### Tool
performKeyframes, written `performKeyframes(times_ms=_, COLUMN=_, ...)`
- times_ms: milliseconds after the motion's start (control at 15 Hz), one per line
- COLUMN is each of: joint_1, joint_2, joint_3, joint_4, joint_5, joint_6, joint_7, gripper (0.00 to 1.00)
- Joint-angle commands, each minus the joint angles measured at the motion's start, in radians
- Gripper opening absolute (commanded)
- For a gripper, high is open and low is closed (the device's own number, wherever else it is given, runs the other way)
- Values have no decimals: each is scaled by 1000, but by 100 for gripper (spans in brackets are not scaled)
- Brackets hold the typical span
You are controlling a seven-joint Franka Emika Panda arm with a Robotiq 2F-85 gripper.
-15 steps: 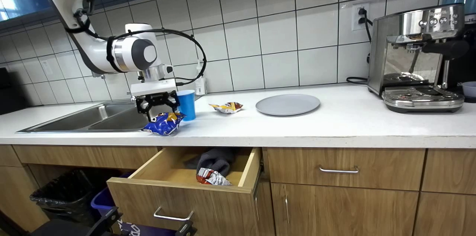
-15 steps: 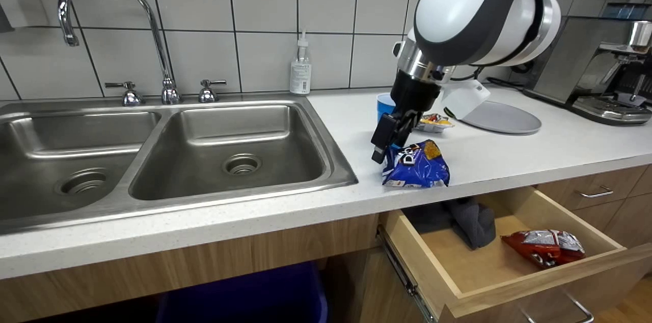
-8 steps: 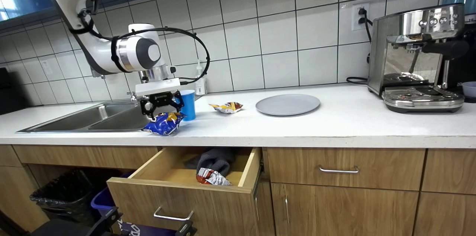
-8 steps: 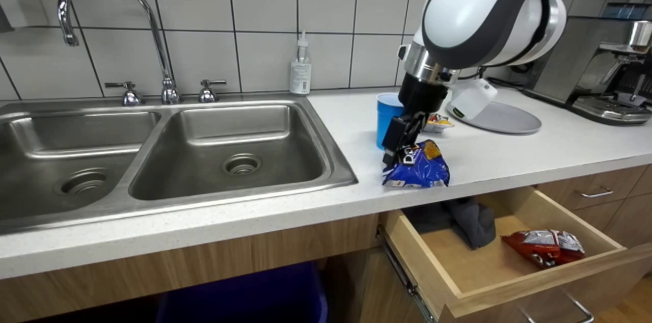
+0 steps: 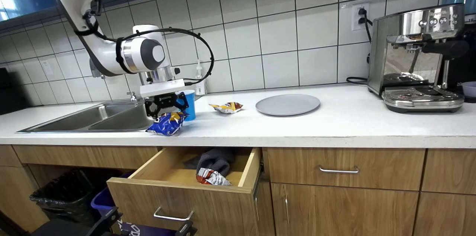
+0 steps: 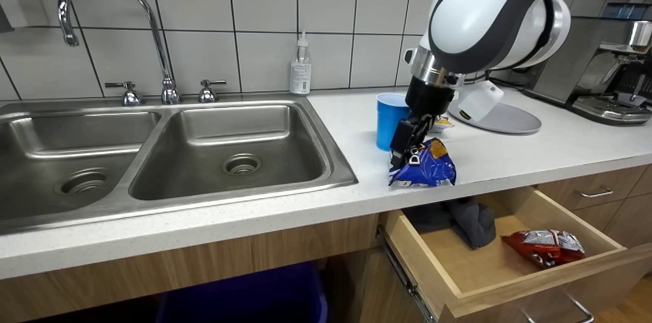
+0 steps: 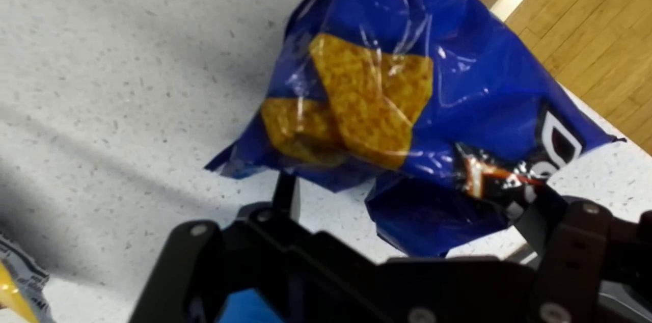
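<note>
In an exterior view, the gripper was right down on a blue chip bag, which sat on the counter just beside the sink. In an exterior view, a blue cup stood near it, and a red bag lay in the pulled-out drawer. Wrist view: fingers were spread wide, one seemingly touching the blue bag, so pretty clearly ungripped.

We see a bright counter, soft wrist-view shadows, glare on the blue bag near the front edge, and glints on tiles above the back.
</note>
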Motion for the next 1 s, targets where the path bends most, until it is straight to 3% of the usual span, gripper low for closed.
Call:
performKeyframes(times_ms=0, joint_1=-17, joint_2=-8, joint_3=4, joint_4=-8, joint_5=-24, joint_6=-21, joint_7=-4, gripper=100)
performKeyframes(times_ms=933, joint_1=-17, joint_2=-113, joint_3=-2, joint_4=-128, joint_5=-23, joint_6=-28, joint_7=23, gripper=100)
